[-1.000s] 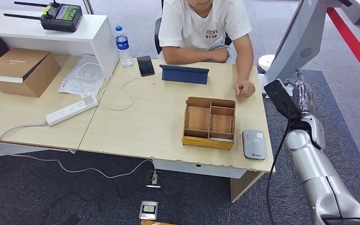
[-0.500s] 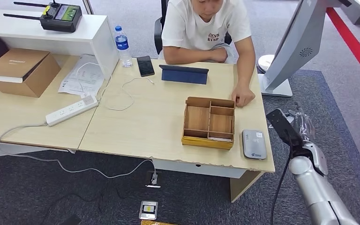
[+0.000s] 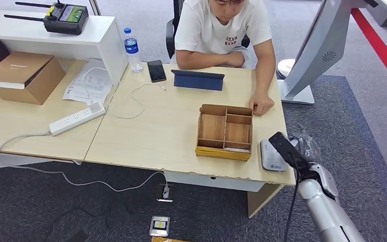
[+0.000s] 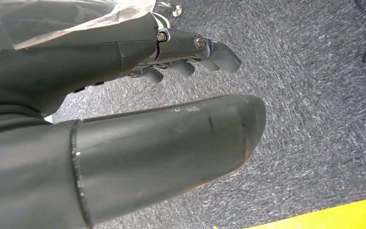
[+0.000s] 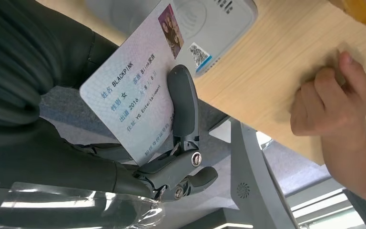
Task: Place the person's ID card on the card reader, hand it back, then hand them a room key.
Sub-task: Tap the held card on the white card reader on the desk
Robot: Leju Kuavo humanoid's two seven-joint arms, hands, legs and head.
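Observation:
My right hand (image 5: 183,143) pinches a white ID card (image 5: 138,90) with a small photo and printed text between its thumb and a dark finger (image 5: 183,105). The card hangs tilted just beside the grey card reader (image 5: 209,28), apart from it. In the head view the right hand (image 3: 305,150) is at the table's front right corner, partly covering the card reader (image 3: 271,157). My left hand (image 4: 190,52) hangs over grey carpet with its fingers stretched out and nothing in it.
A wooden box with compartments (image 3: 225,132) stands left of the reader. The seated person's hand (image 3: 262,106) rests on the table at the box's far right corner. Behind lie a blue tablet case (image 3: 198,79), a phone (image 3: 156,70) and a water bottle (image 3: 131,49). A monitor stand (image 3: 302,65) rises to the right.
My right arm has come down and leftward from beside the table to the reader at the front corner. The person's hand slid a little closer to the box's corner.

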